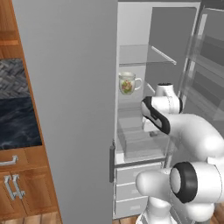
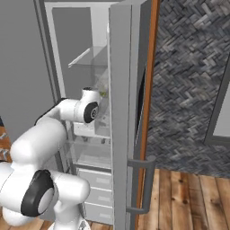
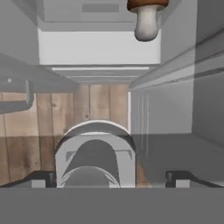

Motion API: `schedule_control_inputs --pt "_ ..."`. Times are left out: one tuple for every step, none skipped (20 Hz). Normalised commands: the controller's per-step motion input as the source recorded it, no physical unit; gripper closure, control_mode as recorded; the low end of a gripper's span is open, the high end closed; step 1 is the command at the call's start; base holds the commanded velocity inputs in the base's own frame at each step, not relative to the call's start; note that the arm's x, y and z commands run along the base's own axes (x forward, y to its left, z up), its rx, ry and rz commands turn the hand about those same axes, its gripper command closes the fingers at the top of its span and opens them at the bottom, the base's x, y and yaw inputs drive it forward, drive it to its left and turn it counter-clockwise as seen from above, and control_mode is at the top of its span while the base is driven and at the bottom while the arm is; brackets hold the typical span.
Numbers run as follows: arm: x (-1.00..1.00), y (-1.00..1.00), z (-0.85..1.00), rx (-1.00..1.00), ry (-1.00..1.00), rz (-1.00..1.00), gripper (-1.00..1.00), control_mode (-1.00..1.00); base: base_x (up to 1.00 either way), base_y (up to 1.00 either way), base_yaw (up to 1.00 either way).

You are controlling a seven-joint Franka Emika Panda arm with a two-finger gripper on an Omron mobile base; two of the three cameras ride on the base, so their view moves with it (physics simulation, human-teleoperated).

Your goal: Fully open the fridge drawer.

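The fridge stands open, and the white arm reaches in over the lower part of the compartment, its wrist bent downward above the fridge drawer. That drawer is the wide, clear-walled bin sitting just above the stacked white drawer fronts; from the right side I see it below the arm's wrist, its pale front edge sticking out a little past the shelves above.

A flowered mug rests on a glass shelf level higher up, to the left of the arm and well apart from it. The open fridge door fills the middle of the right-side view, with its long grey handle low on the outer face.

Looking along the hand, the pincer points down toward the wooden floor, seen through translucent walls. Its two dark fingertips sit far apart at the bottom corners, so it is spread wide with nothing between them. A mushroom with a brown cap hangs at the top of that view.
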Motion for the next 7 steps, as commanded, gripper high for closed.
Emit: schedule_control_inputs --pt "-1.00 0.00 -1.00 -0.09 0.16 0.01 -1.00 -1.00 0.00 0.00 0.00" --pt "-1.00 0.00 -1.00 -0.08 0.15 0.02 -1.00 -1.00 0.00 0.00 0.00" --pt "-1.00 0.00 -1.00 -0.07 0.14 0.02 -1.00 -1.00 0.00 0.00 0.00" --pt "-1.00 0.00 -1.00 -0.05 0.09 0.04 -1.00 -1.00 0.00 0.00 0.00" --pt "-1.00 0.00 -1.00 -0.05 0.09 0.04 -1.00 -1.00 0.00 0.00 0.00" --pt "-1.00 0.00 -1.00 -0.04 0.06 0.04 -1.00 -1.00 0.00 0.00 0.00" --pt "-1.00 -0.02 -1.00 -0.03 0.01 0.04 -1.00 -1.00 0.00 0.00 0.00"
